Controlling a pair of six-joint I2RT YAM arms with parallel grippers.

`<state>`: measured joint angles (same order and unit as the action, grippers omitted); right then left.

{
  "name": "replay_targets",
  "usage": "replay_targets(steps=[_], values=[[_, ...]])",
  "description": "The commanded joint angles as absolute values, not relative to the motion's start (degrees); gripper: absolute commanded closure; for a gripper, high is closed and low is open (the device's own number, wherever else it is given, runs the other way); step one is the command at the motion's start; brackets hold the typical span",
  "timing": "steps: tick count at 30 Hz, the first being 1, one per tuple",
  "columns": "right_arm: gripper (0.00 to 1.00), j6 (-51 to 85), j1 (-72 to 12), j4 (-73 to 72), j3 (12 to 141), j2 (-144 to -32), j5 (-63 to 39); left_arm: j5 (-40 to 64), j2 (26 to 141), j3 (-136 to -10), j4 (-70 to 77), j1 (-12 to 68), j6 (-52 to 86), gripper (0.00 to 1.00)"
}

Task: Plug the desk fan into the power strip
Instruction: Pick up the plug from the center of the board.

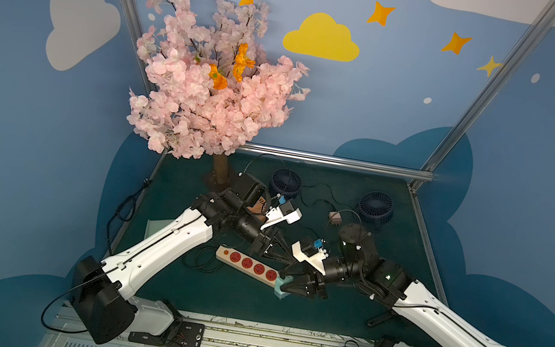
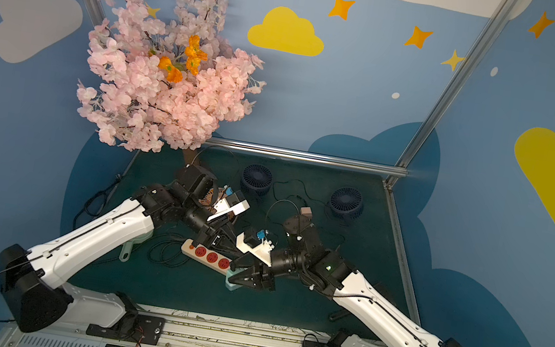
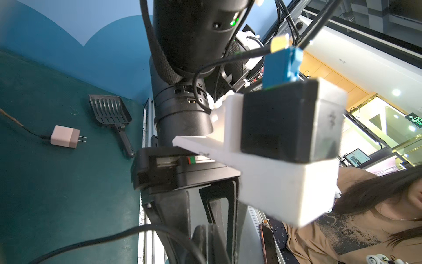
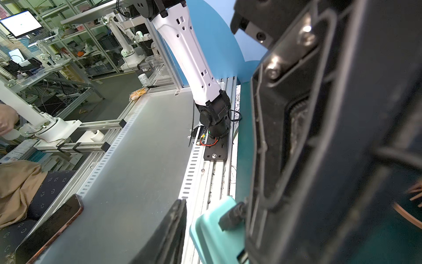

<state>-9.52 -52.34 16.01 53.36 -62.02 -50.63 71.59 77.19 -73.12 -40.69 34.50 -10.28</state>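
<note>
Counting on the green table (image 1: 211,296): one power strip (image 1: 246,263) with four red sockets, lying slantwise near the front middle. Two dark blue fans (image 1: 286,181) stand at the back, the second fan (image 1: 375,205) further right. One pink plug (image 1: 336,217). One teal adapter (image 1: 282,291) sits at the strip's end away from its button.

Left gripper (image 1: 288,259): fingers (image 3: 203,242) together, tip over the strip.

Right gripper (image 1: 285,288): fingers (image 4: 173,228) astride the teal adapter, one touching it; whether it is clamped cannot be told.

Both arms reach low and inward, tips close together.
</note>
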Motion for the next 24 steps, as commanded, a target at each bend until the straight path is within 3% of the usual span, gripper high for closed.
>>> replay_targets(steps=[1,5,17,21,24], values=[[0.52,-10.1,-52.7,19.4,53.7,-62.9,-51.8,76.1,76.8,-75.2,-40.9,34.1,-10.6,0.98],[0.41,-10.3,-52.7,18.4,53.5,-63.7,-50.8,77.0,77.1,-75.0,-40.9,34.7,-9.8,0.98],[0.26,-10.6,-52.6,15.0,53.8,-65.0,-46.6,78.0,75.4,-73.5,-42.0,35.6,-9.1,0.98],[0.28,-7.9,-52.6,13.5,53.7,-64.9,-46.7,77.3,74.8,-73.1,-42.8,35.7,-9.7,0.98],[0.39,-7.3,-52.6,14.5,53.7,-64.9,-48.9,76.8,74.3,-73.2,-43.0,35.6,-9.9,0.98]])
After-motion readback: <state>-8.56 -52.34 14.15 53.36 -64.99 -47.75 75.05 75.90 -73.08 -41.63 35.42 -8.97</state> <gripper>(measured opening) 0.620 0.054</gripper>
